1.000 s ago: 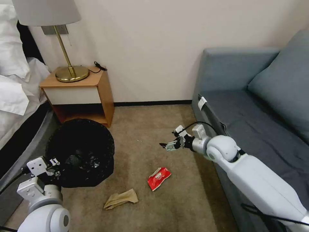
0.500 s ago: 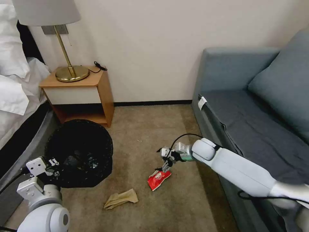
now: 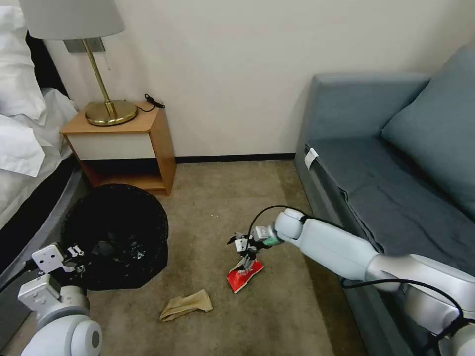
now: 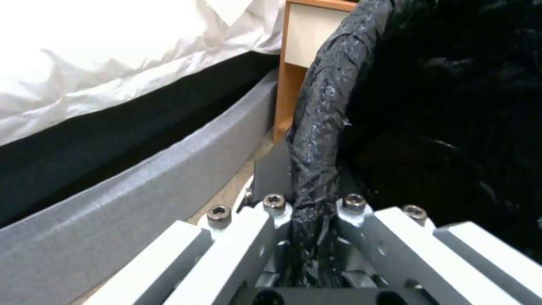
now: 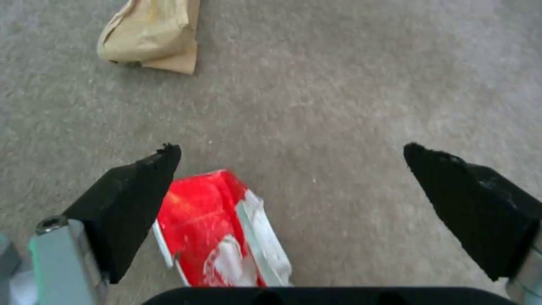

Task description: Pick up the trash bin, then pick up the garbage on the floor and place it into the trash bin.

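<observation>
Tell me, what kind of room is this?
Probably a hotel room or bedroom: a bed with white sheets, a wooden nightstand bearing a brass lamp, and a grey-blue sofa on carpet.

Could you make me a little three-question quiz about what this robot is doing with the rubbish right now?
1. True or false: the left claw is clamped on the rim of the bin.
2. Which piece of litter is the right claw over? A) the brown paper bag B) the red packet C) a bottle
3. Fill in: the right claw's fingers are ____ (open/shut).

Key: 1 true, it pinches the black bag folded over the rim. 2 B. 3 open, spread wide over the packet on the carpet.
</observation>
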You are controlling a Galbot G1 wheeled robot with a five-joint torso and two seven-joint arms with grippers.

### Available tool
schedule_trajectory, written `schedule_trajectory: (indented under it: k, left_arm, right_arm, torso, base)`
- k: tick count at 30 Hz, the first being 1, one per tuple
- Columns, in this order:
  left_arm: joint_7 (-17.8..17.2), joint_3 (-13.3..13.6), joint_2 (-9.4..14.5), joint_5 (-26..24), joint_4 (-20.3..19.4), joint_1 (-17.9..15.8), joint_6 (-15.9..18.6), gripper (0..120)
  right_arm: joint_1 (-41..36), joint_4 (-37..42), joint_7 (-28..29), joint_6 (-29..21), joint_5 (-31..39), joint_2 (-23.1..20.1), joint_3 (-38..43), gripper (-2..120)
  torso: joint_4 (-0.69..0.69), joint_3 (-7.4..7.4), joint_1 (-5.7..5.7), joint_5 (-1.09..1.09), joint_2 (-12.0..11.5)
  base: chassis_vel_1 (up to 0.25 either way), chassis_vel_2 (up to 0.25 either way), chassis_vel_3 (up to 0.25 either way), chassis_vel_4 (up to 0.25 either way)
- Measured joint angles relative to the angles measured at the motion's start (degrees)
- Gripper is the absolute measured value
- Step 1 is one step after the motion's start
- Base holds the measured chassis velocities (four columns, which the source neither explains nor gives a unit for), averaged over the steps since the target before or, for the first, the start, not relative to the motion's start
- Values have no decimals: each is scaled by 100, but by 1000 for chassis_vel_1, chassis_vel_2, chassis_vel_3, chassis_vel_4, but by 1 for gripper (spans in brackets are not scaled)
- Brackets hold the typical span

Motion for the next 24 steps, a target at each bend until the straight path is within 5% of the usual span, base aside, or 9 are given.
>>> schedule_trajectory:
  k: [24]
  left_arm:
    - [-1,-9,0,-54,-57,-35,-88,2]
  right_arm:
    - [-159,-1563,286,564,-323,719,-268,100]
  torso:
    - [-1,-1,0,0,0]
  base:
    - [0,0,0,0]
